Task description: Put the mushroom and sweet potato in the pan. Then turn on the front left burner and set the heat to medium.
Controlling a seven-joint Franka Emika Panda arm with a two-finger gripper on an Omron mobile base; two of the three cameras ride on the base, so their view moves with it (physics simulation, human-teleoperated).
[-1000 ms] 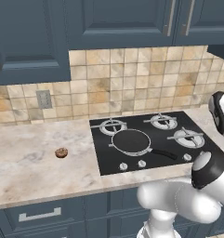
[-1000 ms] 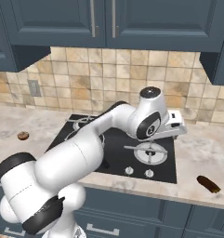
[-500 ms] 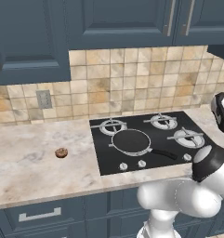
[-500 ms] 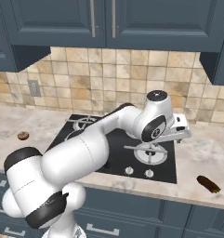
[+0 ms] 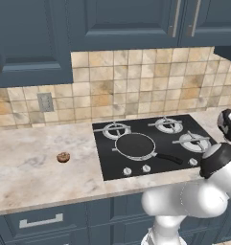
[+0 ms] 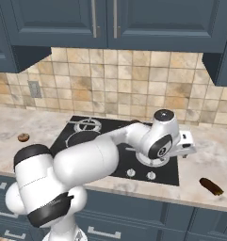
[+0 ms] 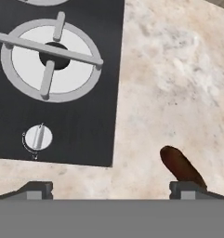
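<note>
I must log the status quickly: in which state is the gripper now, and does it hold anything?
Gripper: open, holding nothing; it hangs above the counter, the sweet potato by one fingertip.

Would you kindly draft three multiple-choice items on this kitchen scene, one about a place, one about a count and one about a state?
1. Where does the small round brown mushroom lie?
A. in the pan
B. on the marble counter left of the black stove
C. on a burner grate

2. How many burners does the stove have, counting the one under the pan?
A. two
B. four
C. six

3. How does the two-finger gripper stand?
A. open, holding nothing
B. shut on the mushroom
C. shut on a knob

Answers:
1. B: the left base view shows it alone on the counter, apart from the stove.
2. B: three grates show, and the round dark frying pan covers the fourth.
3. A: in the hand view the tips stand wide apart, with the oblong reddish-brown sweet potato lying on the counter near one tip, not gripped.
</note>
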